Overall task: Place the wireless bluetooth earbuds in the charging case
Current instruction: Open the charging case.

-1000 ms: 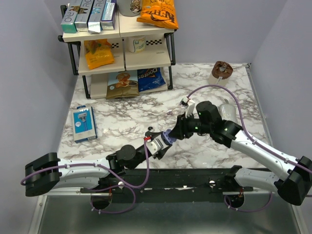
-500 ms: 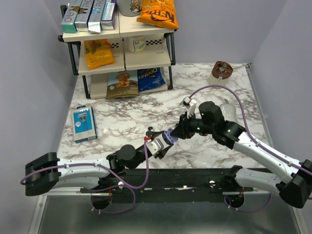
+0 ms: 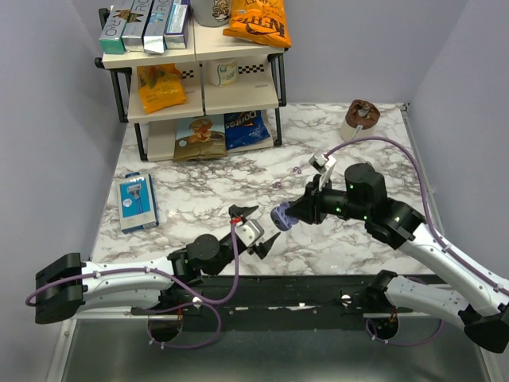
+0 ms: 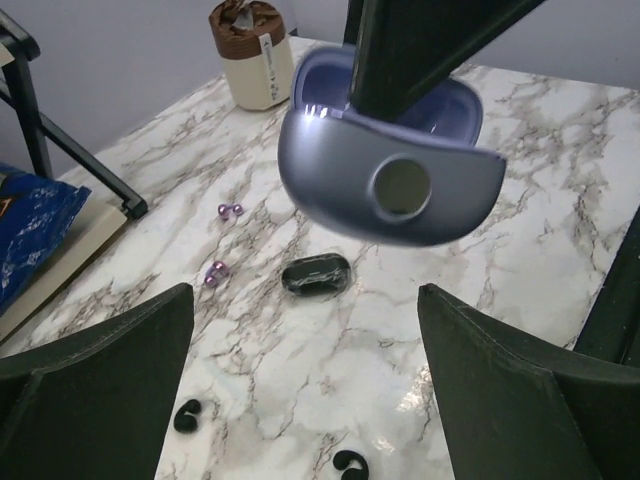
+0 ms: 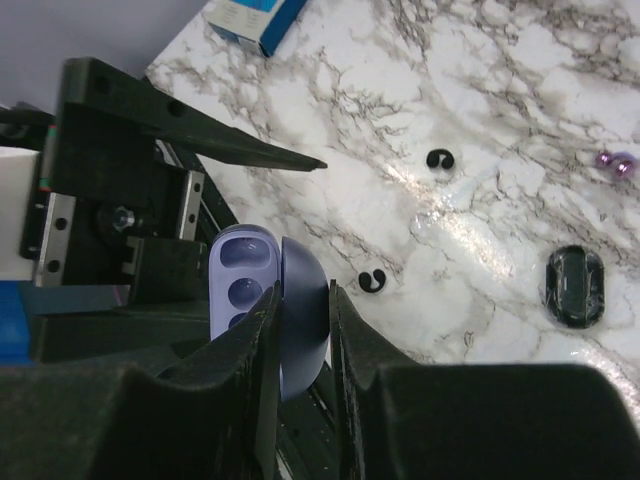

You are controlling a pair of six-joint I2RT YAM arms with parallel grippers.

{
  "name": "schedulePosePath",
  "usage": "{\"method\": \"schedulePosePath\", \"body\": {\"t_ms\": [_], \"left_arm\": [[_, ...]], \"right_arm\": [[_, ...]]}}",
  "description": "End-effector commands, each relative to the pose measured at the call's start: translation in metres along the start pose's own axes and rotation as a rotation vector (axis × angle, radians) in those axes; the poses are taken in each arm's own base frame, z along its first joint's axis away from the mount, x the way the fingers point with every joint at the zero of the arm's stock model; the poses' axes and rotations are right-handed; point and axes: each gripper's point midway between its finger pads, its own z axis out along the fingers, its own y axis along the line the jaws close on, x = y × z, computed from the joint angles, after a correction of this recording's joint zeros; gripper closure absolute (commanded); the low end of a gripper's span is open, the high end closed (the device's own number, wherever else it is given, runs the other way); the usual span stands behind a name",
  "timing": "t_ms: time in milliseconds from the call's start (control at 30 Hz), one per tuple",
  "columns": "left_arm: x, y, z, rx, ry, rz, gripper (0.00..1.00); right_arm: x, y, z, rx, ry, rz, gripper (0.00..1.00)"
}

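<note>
My right gripper [image 5: 302, 295] is shut on the open lilac charging case [image 5: 250, 290] and holds it in the air above the marble table. The case also shows in the top view [image 3: 282, 215] and in the left wrist view [image 4: 390, 170], hanging in front of my left gripper. Two tiny black earbuds lie on the table below, in the left wrist view [image 4: 187, 415] [image 4: 350, 463] and in the right wrist view [image 5: 439, 159] [image 5: 372, 282]. My left gripper [image 4: 305, 330] is open and empty, just left of the case in the top view [image 3: 254, 228].
A black oval piece [image 4: 315, 274] and lilac specks [image 4: 230, 210] lie beyond the earbuds. A brown-topped cup [image 3: 362, 118] stands at the back right. A snack shelf [image 3: 199, 79] stands at the back left, a blue box [image 3: 137, 201] at the left.
My left gripper has opened. My right gripper has moved up and to the right with the case in it.
</note>
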Motion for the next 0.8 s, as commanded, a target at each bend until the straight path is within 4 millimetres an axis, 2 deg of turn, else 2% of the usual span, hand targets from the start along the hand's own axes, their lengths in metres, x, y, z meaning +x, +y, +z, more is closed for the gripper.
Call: {"method": "schedulePosePath", "body": {"t_ms": [0, 33, 67, 100, 167, 200, 233, 267, 300, 333, 367, 400, 433, 467, 500, 633, 767], "left_arm": [[-0.007, 0.011, 0.002, -0.069, 0.04, -0.055, 0.01], [-0.011, 0.011, 0.003, -0.076, 0.045, -0.077, 0.01], [-0.004, 0.01, 0.001, -0.08, 0.09, -0.11, 0.01], [-0.015, 0.007, 0.003, -0.062, 0.082, -0.136, 0.01], [-0.028, -0.006, -0.003, 0.045, 0.061, -0.15, 0.01], [-0.035, -0.024, -0.008, 0.164, 0.038, -0.162, 0.01], [-0.052, -0.025, -0.015, 0.205, -0.016, -0.191, 0.01], [-0.056, -0.027, -0.019, 0.243, -0.022, -0.209, 0.01], [-0.066, -0.017, -0.018, 0.253, -0.034, -0.264, 0.01], [-0.071, -0.028, -0.025, 0.372, -0.036, -0.286, 0.01], [-0.073, -0.029, -0.027, 0.425, -0.023, -0.314, 0.01], [-0.076, -0.011, -0.023, 0.41, -0.026, -0.333, 0.01], [-0.074, -0.022, -0.027, 0.501, 0.007, -0.38, 0.01], [-0.071, -0.021, -0.026, 0.515, 0.035, -0.4, 0.01], [-0.079, -0.02, -0.024, 0.537, 0.035, -0.404, 0.01], [-0.056, -0.033, -0.015, 0.635, 0.154, -0.42, 0.01], [-0.05, -0.038, -0.007, 0.692, 0.174, -0.361, 0.01]], "right_arm": [[-0.014, 0.005, -0.01, -0.005, -0.023, -0.065, 0.99], [-0.016, 0.004, -0.011, 0.001, -0.03, -0.081, 0.99], [-0.017, 0.002, -0.011, 0.009, -0.037, -0.101, 0.99], [-0.02, -0.005, -0.012, 0.044, -0.052, -0.141, 0.99], [-0.015, -0.012, -0.011, 0.064, -0.057, -0.199, 0.99], [-0.013, -0.015, -0.012, 0.068, -0.072, -0.279, 0.99], [-0.027, -0.011, -0.021, 0.071, -0.159, -0.314, 0.99], [-0.023, -0.013, -0.025, 0.079, -0.176, -0.356, 0.99], [-0.026, -0.007, -0.03, 0.056, -0.193, -0.412, 0.99], [-0.031, -0.002, -0.038, 0.045, -0.23, -0.44, 0.99], [-0.034, -0.002, -0.041, 0.053, -0.241, -0.453, 0.99], [-0.036, -0.001, -0.042, 0.045, -0.246, -0.482, 0.99], [-0.035, 0.001, -0.043, 0.036, -0.236, -0.491, 0.99], [-0.034, 0.002, -0.04, 0.024, -0.224, -0.501, 0.99], [-0.036, 0.009, -0.04, -0.009, -0.225, -0.514, 0.99], [-0.031, 0.023, -0.035, -0.106, -0.198, -0.542, 0.99], [-0.026, 0.026, -0.03, -0.119, -0.151, -0.559, 0.99]]}}
